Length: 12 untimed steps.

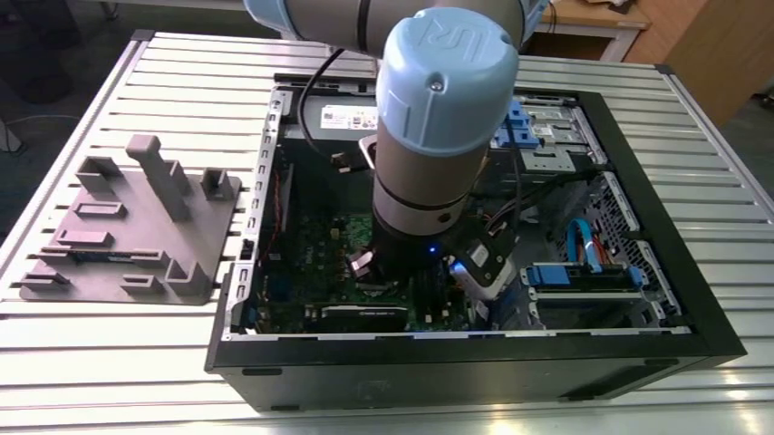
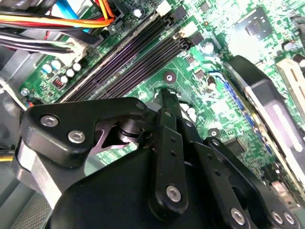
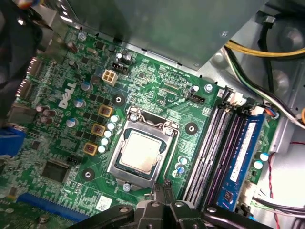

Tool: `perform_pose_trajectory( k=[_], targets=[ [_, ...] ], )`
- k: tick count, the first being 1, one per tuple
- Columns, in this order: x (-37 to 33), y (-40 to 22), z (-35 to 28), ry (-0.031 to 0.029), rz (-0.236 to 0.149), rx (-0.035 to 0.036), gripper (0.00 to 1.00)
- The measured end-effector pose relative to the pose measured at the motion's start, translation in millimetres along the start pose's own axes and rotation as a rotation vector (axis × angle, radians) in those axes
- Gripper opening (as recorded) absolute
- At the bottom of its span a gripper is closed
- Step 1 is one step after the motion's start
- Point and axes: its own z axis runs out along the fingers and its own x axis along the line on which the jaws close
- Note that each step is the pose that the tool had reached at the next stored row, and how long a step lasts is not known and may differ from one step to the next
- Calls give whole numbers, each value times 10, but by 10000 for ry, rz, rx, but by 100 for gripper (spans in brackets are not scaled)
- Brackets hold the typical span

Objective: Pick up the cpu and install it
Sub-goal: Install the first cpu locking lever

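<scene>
My gripper (image 3: pixel 161 187) hangs low inside the open computer case (image 1: pixel 484 367). Its two black metal fingers are pinched almost together and hold nothing. The cpu (image 3: pixel 141 151), a small flat square with a dull silvery top, lies inside the rectangular steel socket frame (image 3: pixel 116 160) near the middle of the green motherboard (image 3: pixel 157 90). My tips sit just off one corner of that frame, beside the long black memory slots (image 3: pixel 209 143). I judge a sideways slip could snag the frame or knock the small round capacitors (image 3: pixel 180 164) close by.

cpu (image 3: pixel 141 151) | pale silvery square; flat | inside socket frame (image 3: pixel 116 158)
</scene>
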Motion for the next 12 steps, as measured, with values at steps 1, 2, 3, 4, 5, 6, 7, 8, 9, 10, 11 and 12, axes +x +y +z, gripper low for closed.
perform_pose_trajectory(
  k=[1,2,3,4,5,6,7,8,9,10,11,12],
  targets=[
    [-1,1,-11,5,0,-1,10],
    [-1,1,-9,4,0,-5,10],
    [-1,1,-10,6,1,-4,10],
    [-1,1,-10,7,1,-4,10],
    [-1,1,-10,7,0,-4,10],
    [-2,3,-11,9,1,-2,10],
    [-4,13,-9,9,0,-1,10],
    [-8,32,-6,9,-1,-2,10],
    [-13,56,-3,9,0,0,10],
    [-19,86,2,8,1,-1,10],
    [-21,116,6,6,2,-3,10],
    [-13,147,9,5,2,-2,10]
  ],
)
